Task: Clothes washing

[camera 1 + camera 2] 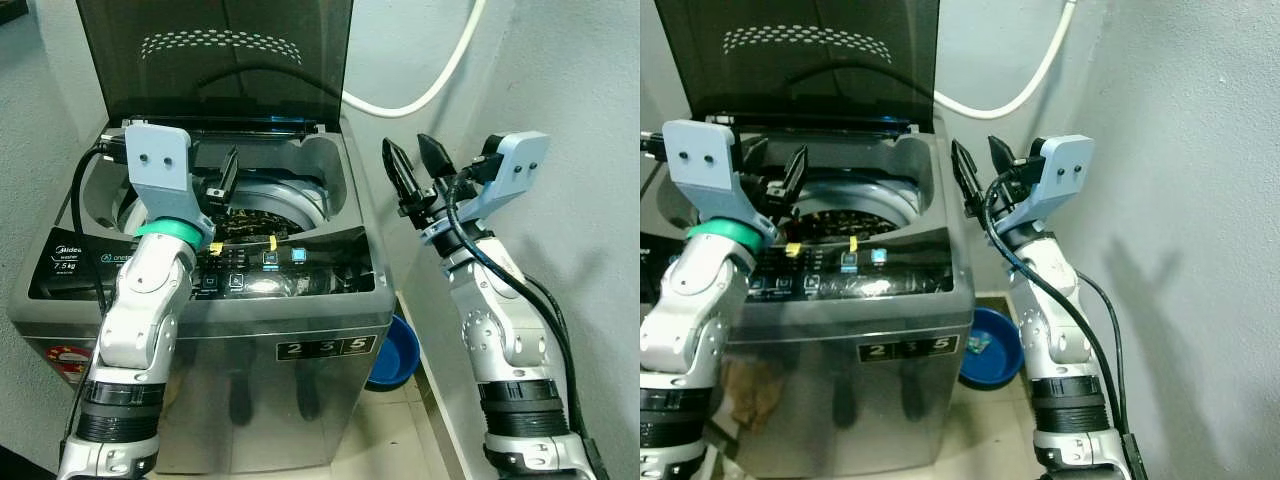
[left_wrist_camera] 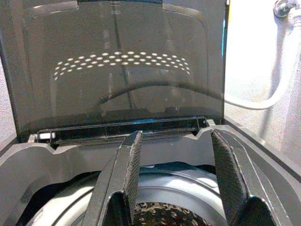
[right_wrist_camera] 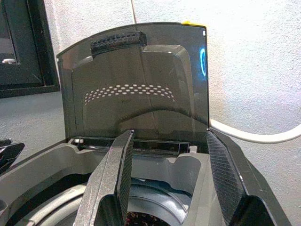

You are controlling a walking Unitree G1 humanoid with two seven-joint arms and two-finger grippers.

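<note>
Pale plaster walls frame a top-loading washing machine (image 1: 300, 330), lid (image 1: 215, 50) raised at upper left. Laundry for the drum — probably soft, limp — wants a bunched-fold pinch. Left gripper (image 1: 218, 180) and right gripper (image 1: 417, 165) are both spread wide, empty.

Head stereo pair looks forward and down on the washing machine (image 1: 250, 300) from close by. Both wrist cameras sit near its top, facing along their fingers toward the raised lid (image 2: 117, 70); all views share lid and drum opening (image 1: 855, 215).
</note>
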